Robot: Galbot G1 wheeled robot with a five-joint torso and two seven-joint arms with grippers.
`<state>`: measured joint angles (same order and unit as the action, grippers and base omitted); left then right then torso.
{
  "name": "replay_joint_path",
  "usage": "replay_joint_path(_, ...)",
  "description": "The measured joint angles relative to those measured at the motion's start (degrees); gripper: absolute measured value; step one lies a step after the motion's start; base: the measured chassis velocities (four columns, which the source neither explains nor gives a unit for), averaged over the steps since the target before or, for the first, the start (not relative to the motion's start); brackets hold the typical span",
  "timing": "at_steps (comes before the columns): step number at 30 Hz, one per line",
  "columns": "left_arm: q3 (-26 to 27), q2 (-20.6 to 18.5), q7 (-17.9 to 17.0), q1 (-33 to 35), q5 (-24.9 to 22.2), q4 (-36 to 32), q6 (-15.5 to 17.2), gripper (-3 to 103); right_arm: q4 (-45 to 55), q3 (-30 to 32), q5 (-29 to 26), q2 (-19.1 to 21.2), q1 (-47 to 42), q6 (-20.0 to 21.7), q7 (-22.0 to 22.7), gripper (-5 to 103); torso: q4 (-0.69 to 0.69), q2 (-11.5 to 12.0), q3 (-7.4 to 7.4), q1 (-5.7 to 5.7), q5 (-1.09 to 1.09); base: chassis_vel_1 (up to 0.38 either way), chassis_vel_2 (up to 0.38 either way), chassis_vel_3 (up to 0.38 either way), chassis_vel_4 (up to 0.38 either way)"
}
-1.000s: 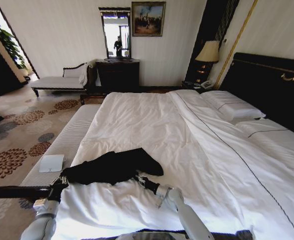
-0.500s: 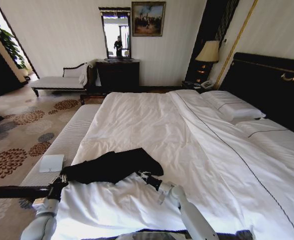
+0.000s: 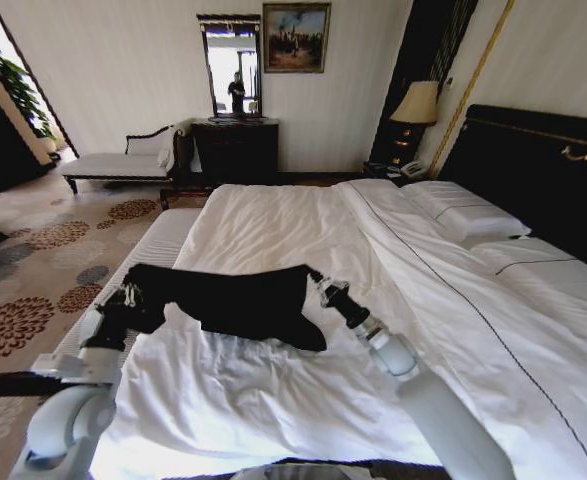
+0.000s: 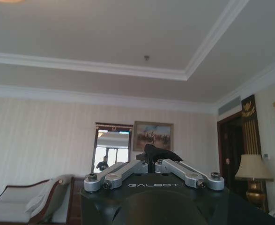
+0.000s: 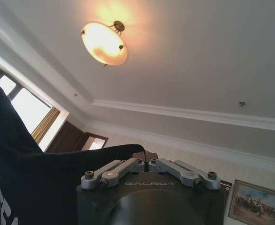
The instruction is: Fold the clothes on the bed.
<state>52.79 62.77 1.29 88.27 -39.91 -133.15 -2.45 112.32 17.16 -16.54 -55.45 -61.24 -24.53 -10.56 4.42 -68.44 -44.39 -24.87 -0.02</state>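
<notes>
Head view shows the black T-shirt [image 3: 235, 300] held up off the bed [image 3: 303, 230], stretched in a wide band between the two arms above the near left part of the white duvet [image 3: 273, 390]. One lower corner sags and touches the cover. The left gripper [image 3: 131, 293] pinches one end, the right gripper [image 3: 316, 277] the other; in each wrist view the fingers are drawn together around dark cloth, so both grip the shirt. The left end hangs near the bed's left edge, above the striped bench [image 3: 138, 270].

Judging by this, folding has barely begun: the shirt is lifted and spread but no clean fold is visible. Laying it flat, making the folds and letting go all appear left to do.
</notes>
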Motion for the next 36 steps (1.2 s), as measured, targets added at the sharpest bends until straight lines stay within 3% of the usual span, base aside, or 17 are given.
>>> replay_joint_path(2,3.83,-4.45,-1.11,-1.72,-6.29,-3.7,1.98,1,8.81,4.7,-12.83,3.83,1.01,5.21,0.18,0,-0.01,0.0,0.01,0.0,-0.03,0.0,0.0,0.0,0.0)
replay_joint_path(3,3.83,-4.45,-1.11,-1.72,-6.29,-3.7,1.98,1,8.81,4.7,-12.83,3.83,1.01,5.21,0.18,0,-0.01,0.0,0.01,0.0,-0.03,0.0,0.0,0.0,0.0)
replay_joint_path(6,9.85,-8.33,-2.25,-2.43,-12.76,-7.58,3.84,1,16.19,8.51,-21.64,7.55,2.51,9.08,1.93,0,0.01,0.0,0.01,0.0,-0.03,0.0,0.0,0.0,0.0)
replay_joint_path(8,19.57,-11.0,-4.04,-1.16,-22.51,-10.5,5.94,1,22.55,11.8,-29.79,11.33,4.68,11.91,4.62,0,0.0,-0.01,0.01,0.01,0.01,0.0,0.0,0.0,0.0)
replay_joint_path(9,19.57,-11.0,-4.04,-1.16,-22.51,-10.5,5.94,1,22.55,11.8,-29.79,11.33,4.68,11.91,4.62,0,0.0,-0.01,0.01,0.01,0.01,0.0,0.0,0.0,0.0)
replay_joint_path(11,25.83,-11.49,-4.57,0.68,-27.87,-10.78,6.73,1,25.88,14.03,-33.57,13.13,5.73,13.35,5.59,0,-0.02,0.0,0.01,0.0,-0.02,0.0,0.0,0.0,0.0)
replay_joint_path(13,36.77,-12.19,-4.77,3.95,-36.2,-10.84,7.43,1,31.28,21.64,-39.31,16.48,5.43,15.67,6.81,0,-0.02,-0.01,0.02,0.01,-0.05,0.0,0.0,0.0,0.0)
replay_joint_path(14,40.15,-12.36,-4.74,4.95,-38.74,-10.84,7.57,1,31.66,24.76,-40.9,17.51,4.91,16.22,7.12,0,-0.02,0.0,0.02,0.01,-0.04,0.0,0.0,0.0,0.0)
replay_joint_path(15,40.15,-12.36,-4.74,4.95,-38.74,-10.84,7.57,1,31.66,24.76,-40.9,17.51,4.91,16.22,7.12,0,-0.02,0.0,0.02,0.01,-0.04,0.0,0.0,0.0,0.0)
replay_joint_path(18,52.36,-13.34,-3.94,7.9,-48.67,-10.65,7.81,1,32.03,35.83,-45.67,20.99,2.84,18.2,8.78,0,-0.02,-0.01,0.02,0.02,-0.02,0.0,0.0,0.0,0.0)
replay_joint_path(21,57.12,-15.2,-4.15,8.49,-52.88,-10.62,8.68,1,31.97,41.07,-47.82,22.79,1.87,19.69,10.17,0,-0.01,-0.01,0.02,0.02,0.01,0.0,0.0,0.0,0.0)
replay_joint_path(23,58.09,-17.02,-4.71,8.31,-54.45,-10.57,9.83,1,31.78,43.09,-49.43,23.79,1.82,21.53,11.75,0,0.0,-0.01,0.02,0.02,0.0,0.0,0.0,0.0,0.0)
replay_joint_path(27,53.51,-19.35,-5.87,6.86,-53.29,-10.43,12.01,1,31.56,40.41,-47.59,23.69,2.46,23.49,13.02,0,-0.01,-0.01,0.01,0.02,-0.03,0.0,0.0,0.0,0.0)
replay_joint_path(31,38.93,-20.9,-6.36,2.86,-46.1,-10.24,14.02,1,31.24,32.43,-40.9,19.43,1.56,24.87,11.76,0,-0.01,-0.01,0.0,0.0,-0.03,0.0,0.0,0.0,0.0)
replay_joint_path(33,37.4,-21.17,-6.48,2.25,-45.68,-10.23,14.18,1,31.19,31.49,-40.49,18.99,1.51,24.99,11.71,0,0.0,-0.01,0.0,0.0,-0.03,0.0,0.0,0.0,0.0)
replay_joint_path(35,29.96,-23.21,-7.17,-1.46,-44.3,-10.19,14.93,1,27.44,24.23,-37.9,15.55,1.46,25.29,11.52,0,-0.01,0.0,0.0,0.0,-0.03,0.0,0.0,0.0,0.0)
replay_joint_path(36,29.96,-23.21,-7.17,-1.46,-44.3,-10.19,14.93,1,27.44,24.23,-37.9,15.55,1.46,25.29,11.52,0,-0.01,0.0,0.0,0.0,-0.03,0.0,0.0,0.0,0.0)
